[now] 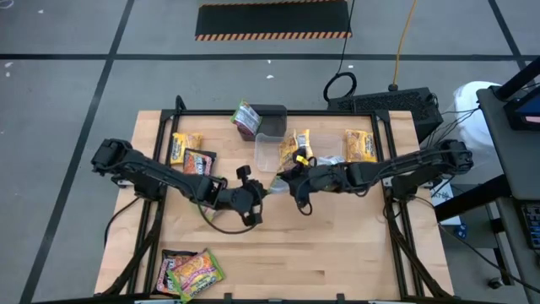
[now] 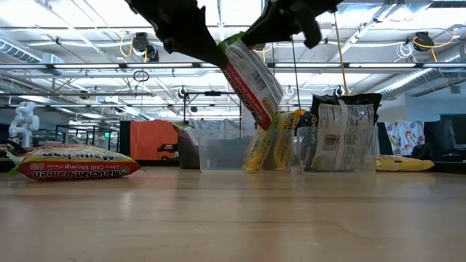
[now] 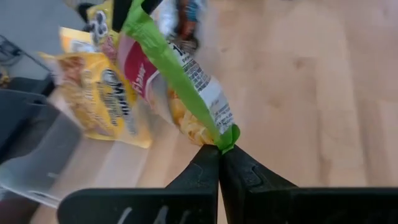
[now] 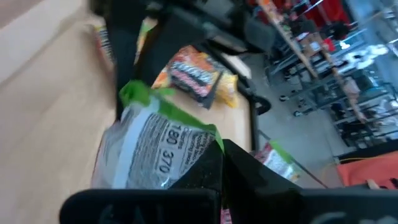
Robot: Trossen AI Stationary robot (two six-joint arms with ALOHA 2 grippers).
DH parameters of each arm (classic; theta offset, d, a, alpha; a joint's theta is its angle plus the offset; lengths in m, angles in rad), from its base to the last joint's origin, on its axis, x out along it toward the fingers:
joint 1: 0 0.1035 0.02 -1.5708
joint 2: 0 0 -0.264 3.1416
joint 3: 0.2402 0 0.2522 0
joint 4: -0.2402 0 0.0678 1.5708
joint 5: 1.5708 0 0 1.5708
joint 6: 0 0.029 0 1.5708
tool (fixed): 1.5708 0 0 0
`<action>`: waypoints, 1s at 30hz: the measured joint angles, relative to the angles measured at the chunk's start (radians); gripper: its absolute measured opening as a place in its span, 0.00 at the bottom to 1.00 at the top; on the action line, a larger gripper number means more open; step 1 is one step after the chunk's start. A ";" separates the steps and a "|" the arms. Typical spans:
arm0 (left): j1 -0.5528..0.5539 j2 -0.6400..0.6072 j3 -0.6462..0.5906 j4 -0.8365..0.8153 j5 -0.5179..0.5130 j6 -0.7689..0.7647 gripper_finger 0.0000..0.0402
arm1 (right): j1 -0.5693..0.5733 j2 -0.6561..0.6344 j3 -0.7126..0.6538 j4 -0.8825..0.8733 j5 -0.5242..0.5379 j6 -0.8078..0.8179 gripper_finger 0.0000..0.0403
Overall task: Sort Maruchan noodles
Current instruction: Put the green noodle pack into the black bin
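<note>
- Left gripper (image 3: 219,149) clamped on one green corner of a green-edged packet (image 2: 251,80); right gripper (image 4: 221,149) clamped on the opposite end, packet hanging above mid-table, tilted.
- Clear tubs (image 1: 270,152) at the far edge: yellow packets (image 1: 297,145) standing inside, so sorting seems under way.
- Loose on the table: packets (image 1: 191,154) far left, a pair (image 1: 191,273) at the near edge, one yellow (image 1: 360,145) far right. Well short of finished, by the look of it.
</note>
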 joint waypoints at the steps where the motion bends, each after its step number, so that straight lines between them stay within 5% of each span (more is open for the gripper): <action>1: 0.008 0.000 0.000 0.010 -0.007 0.003 0.00 | -0.011 0.000 0.000 0.015 -0.010 -0.006 0.00; 15: 0.150 -0.061 0.000 0.200 -0.045 0.139 0.00 | -0.227 0.000 0.114 0.047 -0.285 -0.005 0.00; 30: 0.298 -0.077 0.000 0.223 -0.086 0.195 0.00 | -0.432 0.092 0.142 0.211 -0.515 0.020 0.00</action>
